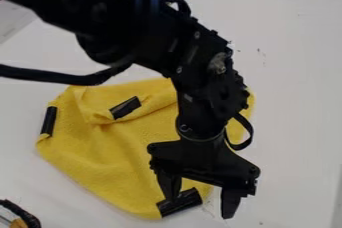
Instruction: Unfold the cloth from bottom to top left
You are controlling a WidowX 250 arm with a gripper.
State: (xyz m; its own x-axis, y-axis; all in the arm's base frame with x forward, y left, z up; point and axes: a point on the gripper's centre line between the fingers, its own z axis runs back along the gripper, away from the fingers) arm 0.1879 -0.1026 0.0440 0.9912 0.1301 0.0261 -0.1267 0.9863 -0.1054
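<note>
The cloth [100, 159], yellow and loosely crumpled, lies on the white desk [294, 97], left of centre and partly under the black arm [207, 92]. A fold runs across its upper part, with one dark strip [125, 107] on it; another strip [49, 120] sits at the left edge, and a third, the bottom strip [179, 202], at the lower corner. These probably mark places to grasp. The gripper [200, 208] hangs at that lower corner, its jaws parted and clenched on nothing: one finger is over or just beside the bottom strip, the other beyond the cloth's edge. That straddling placement suggests it is there to pinch the corner, since a pull towards the top left needs a hold at the bottom. The step in hand looks like lining up for that grasp, with the unfolding still to do. If the jaws close too high, they could miss the thin fabric or bunch it.
</note>
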